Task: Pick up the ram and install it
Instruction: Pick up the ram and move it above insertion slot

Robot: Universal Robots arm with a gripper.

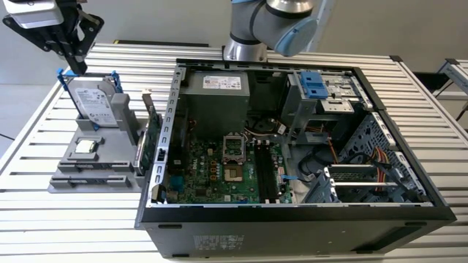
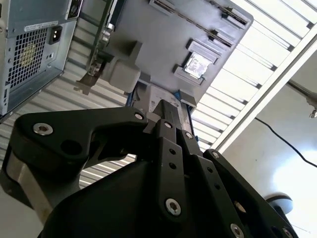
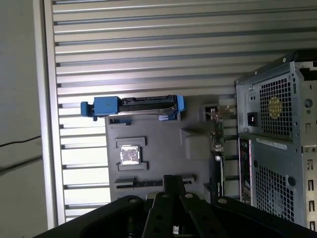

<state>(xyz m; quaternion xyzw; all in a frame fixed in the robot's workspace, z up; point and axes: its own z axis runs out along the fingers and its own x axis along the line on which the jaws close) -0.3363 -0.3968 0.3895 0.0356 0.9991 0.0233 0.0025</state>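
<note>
Above the hard drive (image 1: 94, 102), tool (image 1: 76, 67).

Slim dark ram (image 3: 143, 180), edgewise in gray holder (image 3: 148, 163)

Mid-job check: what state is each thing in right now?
Black computer case: on its side, panel off, open.
Silver hard drive in blue-tabbed frame: upright in grey holder.
Green expansion card: on edge in holder.
Square silver processor chip: flat in holder.
Gripper: raised above holder.

Claw (image 1: 76, 67) cut by exterior view's top edge; grey holder (image 3: 163, 148) partly hidden behind claw in first wrist view.
</note>
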